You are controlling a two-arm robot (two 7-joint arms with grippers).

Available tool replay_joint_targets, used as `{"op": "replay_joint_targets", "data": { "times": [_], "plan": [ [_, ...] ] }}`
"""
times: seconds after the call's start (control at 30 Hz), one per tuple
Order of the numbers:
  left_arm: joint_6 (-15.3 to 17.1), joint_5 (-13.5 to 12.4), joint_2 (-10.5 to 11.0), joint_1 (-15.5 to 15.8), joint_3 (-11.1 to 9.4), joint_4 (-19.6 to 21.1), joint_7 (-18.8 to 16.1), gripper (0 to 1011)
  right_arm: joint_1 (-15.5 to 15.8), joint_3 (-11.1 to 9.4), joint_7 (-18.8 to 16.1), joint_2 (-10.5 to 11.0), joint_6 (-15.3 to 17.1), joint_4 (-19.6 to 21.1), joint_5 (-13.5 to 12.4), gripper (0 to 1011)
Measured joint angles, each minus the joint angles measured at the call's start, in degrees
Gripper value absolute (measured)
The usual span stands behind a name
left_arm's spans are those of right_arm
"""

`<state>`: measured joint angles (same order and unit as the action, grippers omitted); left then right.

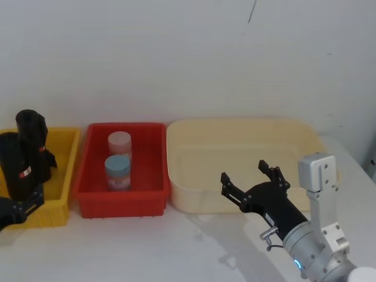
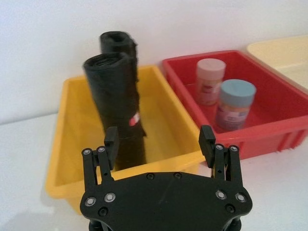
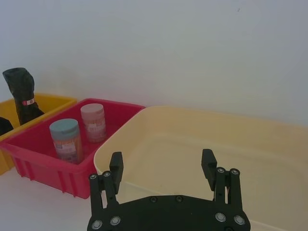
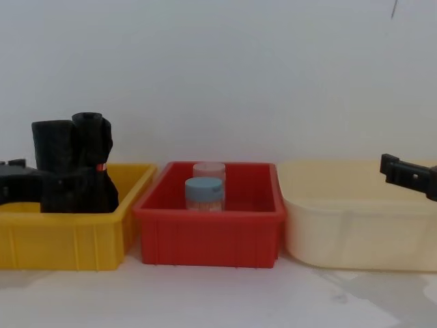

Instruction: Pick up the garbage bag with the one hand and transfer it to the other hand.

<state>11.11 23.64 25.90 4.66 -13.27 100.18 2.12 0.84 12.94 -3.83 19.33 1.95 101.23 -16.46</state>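
Garbage bag [image 2: 115, 96]: we see it upright, yellow bin [image 2: 72, 134], left.
Left gripper [image 2: 159, 139]: jaws apart, just near of that bin.
Right gripper [image 1: 247, 175]: jaws apart, by cream tub [image 1: 235, 132].

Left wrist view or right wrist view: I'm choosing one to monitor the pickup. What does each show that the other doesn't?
Left wrist view: the left gripper, fingers open, at the yellow bin's near rim, facing the whole garbage bag. Right wrist view: the right gripper, fingers open, above the cream bin's near rim. Both: the yellow bin, the second roll in it, the red bin with a pink jar and a blue jar, some of the cream bin.
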Motion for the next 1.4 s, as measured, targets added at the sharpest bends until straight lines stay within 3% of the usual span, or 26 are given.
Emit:
{"op": "replay_joint_targets", "data": {
  "times": [0.27,0.57,1.4],
  "plan": [
    [2.4,1.5,-1.0,2.1,1.4,-2.6,-0.3,1001,0.0,0.0,0.0,0.0,0.0,0.0,0.0,1002],
    [3.9,1.6,-2.0,5.1,1.7,-6.2,-0.5,1001,0.0,0.0,0.0,0.0,0.0,0.0,0.0,1001],
    [2.8,-1.8,-4.2,13.0,-0.6,-13.8,1.6,1001,0.0,0.0,0.0,0.0,0.0,0.0,0.0,1001]
  ]
}}
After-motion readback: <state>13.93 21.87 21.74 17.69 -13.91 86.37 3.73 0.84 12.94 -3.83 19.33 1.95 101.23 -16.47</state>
